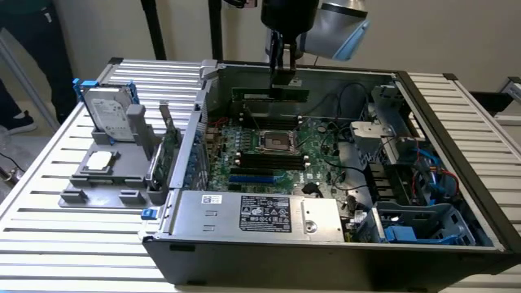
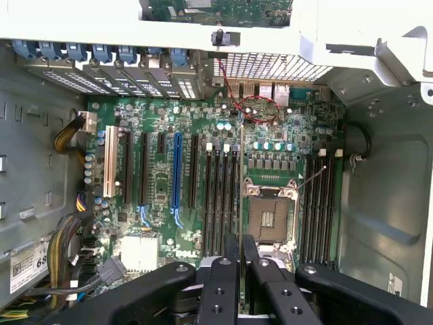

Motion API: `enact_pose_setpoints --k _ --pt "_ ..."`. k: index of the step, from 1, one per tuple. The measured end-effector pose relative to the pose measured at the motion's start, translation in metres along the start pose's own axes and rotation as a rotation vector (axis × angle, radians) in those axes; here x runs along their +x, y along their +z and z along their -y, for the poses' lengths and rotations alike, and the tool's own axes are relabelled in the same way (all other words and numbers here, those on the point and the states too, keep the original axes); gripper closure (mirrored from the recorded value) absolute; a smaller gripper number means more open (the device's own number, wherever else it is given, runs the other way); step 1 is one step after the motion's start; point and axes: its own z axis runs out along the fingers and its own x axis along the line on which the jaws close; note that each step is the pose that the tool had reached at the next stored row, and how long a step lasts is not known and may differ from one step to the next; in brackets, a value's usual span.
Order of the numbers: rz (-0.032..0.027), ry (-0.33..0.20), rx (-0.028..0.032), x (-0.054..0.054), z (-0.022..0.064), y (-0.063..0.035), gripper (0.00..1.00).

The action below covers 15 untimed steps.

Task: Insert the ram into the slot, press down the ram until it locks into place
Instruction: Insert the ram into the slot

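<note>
Ram (image 1: 269,94) hung clamped in closed gripper (image 1: 285,78), over open computer case (image 1: 326,262), case sat on white slatted table (image 1: 49,256) before beige wall (image 1: 106,30), motherboard (image 2: 155,189) lay exposed beneath, grey tray (image 1: 106,177) with hard drive (image 1: 110,113) stood at exterior view's left, black slot (image 2: 226,196) lay below it, apart

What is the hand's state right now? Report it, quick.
Hand: closed on the ram, held above the motherboard.
</note>
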Motion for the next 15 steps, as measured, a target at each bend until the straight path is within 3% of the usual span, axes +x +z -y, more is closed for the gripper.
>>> enact_pose_setpoints --k 7,11,15 --pt "-0.0008 0.034 0.0006 0.000 0.0021 0.0107 0.87" --pt "-0.0012 0.040 0.0007 0.001 0.0107 0.0176 0.87" --pt "-0.0011 0.041 0.0011 0.003 0.0140 0.0246 0.87"
